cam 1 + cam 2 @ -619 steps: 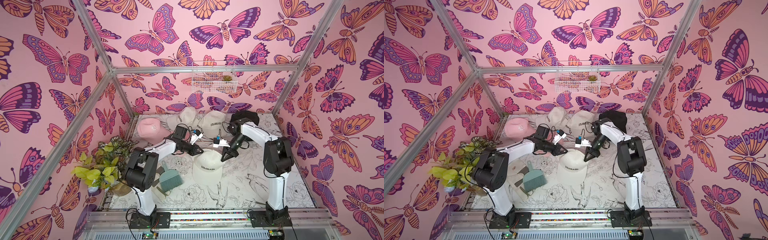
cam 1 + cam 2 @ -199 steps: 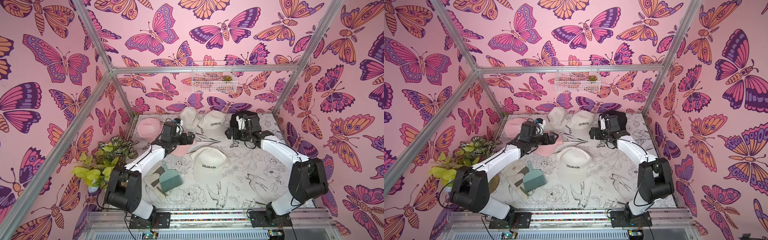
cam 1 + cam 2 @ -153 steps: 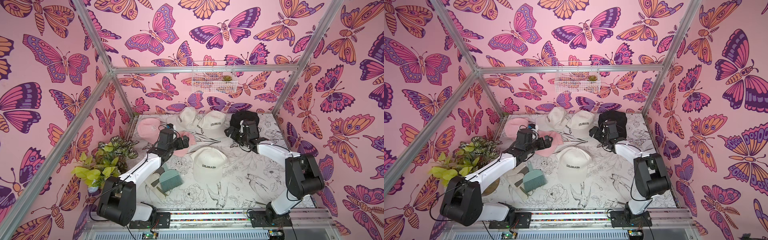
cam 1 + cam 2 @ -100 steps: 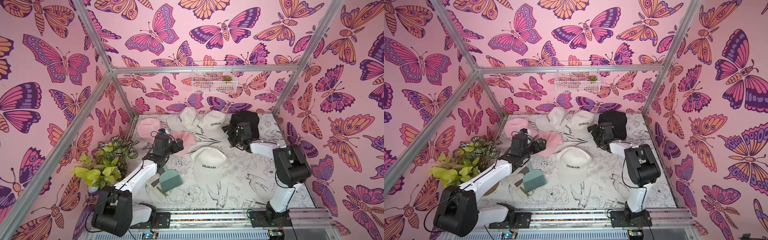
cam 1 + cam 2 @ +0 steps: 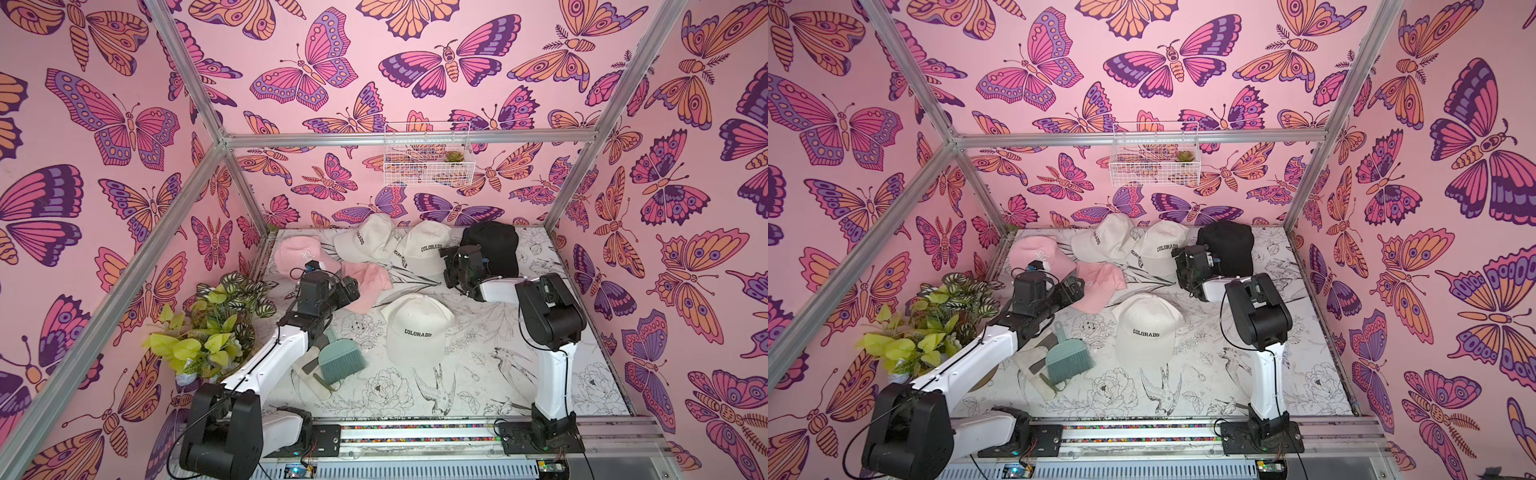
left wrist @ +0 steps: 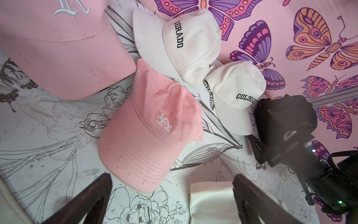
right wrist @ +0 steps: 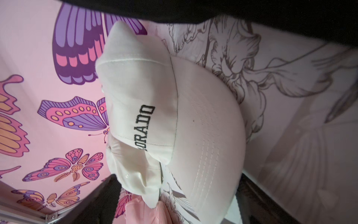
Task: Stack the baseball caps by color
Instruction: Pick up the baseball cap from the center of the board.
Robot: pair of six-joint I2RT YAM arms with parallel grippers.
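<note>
- Loosely lay at the back: pink cap (image 5: 299, 253) with white monogram, creased pink cap (image 5: 368, 284) just beside, tilted cream cap (image 5: 365, 237), upright cream cap (image 5: 424, 243) lettered COLORADO, black cap (image 5: 494, 245).
- Sat alone in the middle of the table (image 5: 478, 374): third cream cap (image 5: 417, 328).
- Found left gripper (image 6: 172, 177) released, empty, near creased pink cap's brim.
- Found right gripper (image 7: 179, 179) spread wide, not clenched, upright cream cap's brim between its fingers (image 7: 110, 194) in the wrist view.

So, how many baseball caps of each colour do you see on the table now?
Cream caps: 3
Pink caps: 2
Black caps: 1 mound seen; whether it is a stack cannot be told
Total: at least 6
</note>
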